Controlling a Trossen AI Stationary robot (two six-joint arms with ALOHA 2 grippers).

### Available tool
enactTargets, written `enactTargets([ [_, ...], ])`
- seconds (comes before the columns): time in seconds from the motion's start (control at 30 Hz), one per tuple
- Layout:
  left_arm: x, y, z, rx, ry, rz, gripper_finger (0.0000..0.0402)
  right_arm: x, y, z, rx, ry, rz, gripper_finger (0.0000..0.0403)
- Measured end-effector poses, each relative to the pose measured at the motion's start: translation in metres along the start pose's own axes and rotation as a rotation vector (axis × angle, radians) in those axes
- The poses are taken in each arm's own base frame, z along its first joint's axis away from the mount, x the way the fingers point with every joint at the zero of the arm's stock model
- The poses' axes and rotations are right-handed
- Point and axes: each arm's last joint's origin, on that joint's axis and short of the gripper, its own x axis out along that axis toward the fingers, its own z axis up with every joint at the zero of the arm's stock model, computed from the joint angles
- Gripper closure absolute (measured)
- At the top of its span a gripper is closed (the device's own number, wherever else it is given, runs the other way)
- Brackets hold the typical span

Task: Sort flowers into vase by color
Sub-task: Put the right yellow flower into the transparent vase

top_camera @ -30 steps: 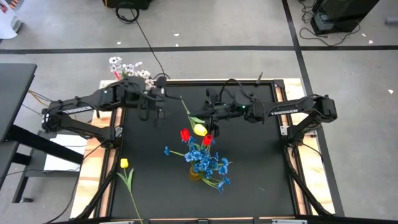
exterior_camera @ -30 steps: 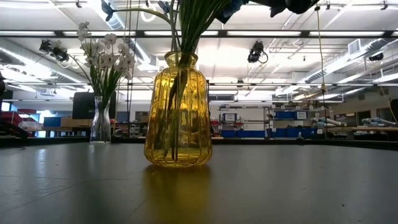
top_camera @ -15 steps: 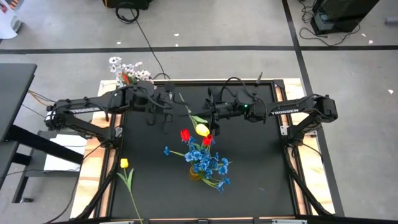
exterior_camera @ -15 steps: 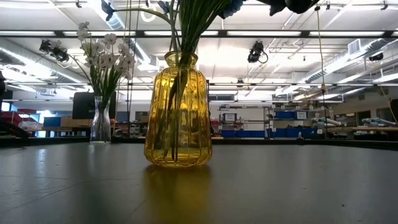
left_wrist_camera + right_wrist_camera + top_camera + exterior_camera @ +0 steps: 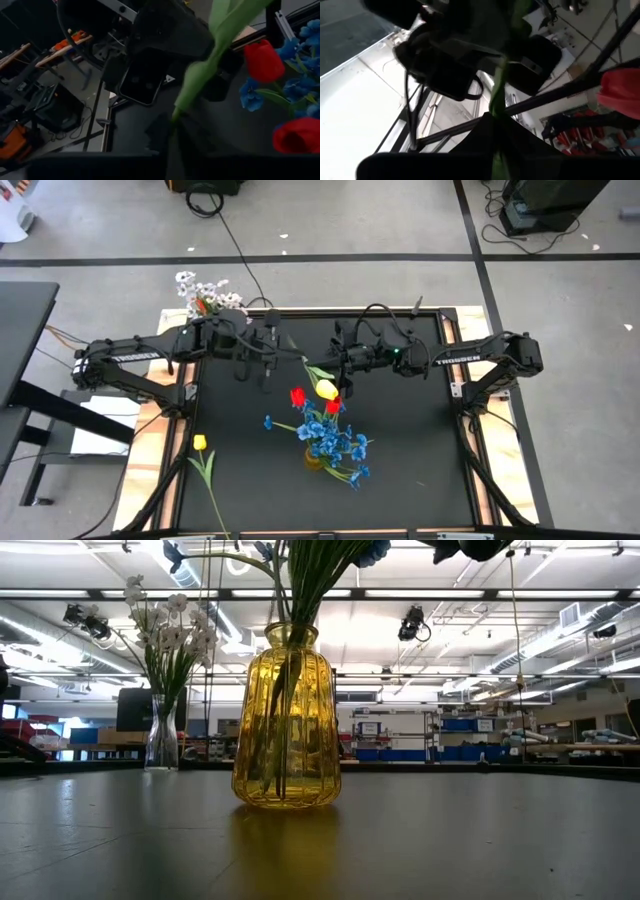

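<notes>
Overhead, both end effectors meet at one green-stemmed yellow tulip (image 5: 322, 388). The left end effector (image 5: 268, 372) and right end effector (image 5: 336, 376) each pinch its stem, as the wrist views show. The low view shows the ribbed amber glass vase (image 5: 286, 720).

**Flowers: current layout**

Yellow tulip (image 5: 323, 389) held above the table centre, green stem (image 5: 300, 354) slanting toward the far edge. Two red tulips (image 5: 297, 396) and blue sprays (image 5: 337, 444) upright in amber vase (image 5: 286, 720), mid-table. White sprays (image 5: 203, 292) in clear vase (image 5: 161, 740), far-left corner. Another yellow tulip (image 5: 200, 443) lies flat at the left edge
</notes>
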Motion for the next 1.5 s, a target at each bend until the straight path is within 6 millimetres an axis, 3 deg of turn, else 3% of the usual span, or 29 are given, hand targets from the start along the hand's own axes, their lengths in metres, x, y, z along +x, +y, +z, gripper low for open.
enactTargets([
  [0.07,0.0,0.0,0.0,0.001,0.003,-0.004,0.0388,0.0,0.001,-0.001,-0.013,0.004,0.006,0.0371],
  [0.3,0.0,0.0,0.0,-0.001,0.003,0.0,0.0396,0.0,0.001,0.0,-0.142,-0.003,0.012,0.0368],
  [0.47,0.0,0.0,0.0,-0.038,0.011,0.014,0.0399,0.0,0.002,0.001,-0.302,-0.03,0.024,0.0342],
  [0.67,-0.007,0.006,0.0,-0.132,0.012,0.072,0.04,-0.003,0.013,0.001,-0.65,-0.029,0.112,0.0283],
  [0.87,-0.023,0.017,-0.001,-0.235,0.002,0.14,0.0401,-0.013,0.037,-0.014,-0.916,-0.006,0.289,0.0224],
  [1.1,-0.046,0.03,-0.001,-0.371,-0.042,0.212,0.0401,-0.028,0.058,-0.023,-1.293,-0.018,0.321,0.0178],
  [1.23,-0.062,0.033,0.0,-0.463,-0.077,0.244,0.0401,-0.036,0.06,-0.024,-1.443,0.008,0.195,0.0177],
  [1.5,-0.099,0.029,-0.005,-0.515,-0.005,0.403,0.0401,-0.071,0.063,-0.017,-1.489,-0.047,-0.22,0.0216],
])
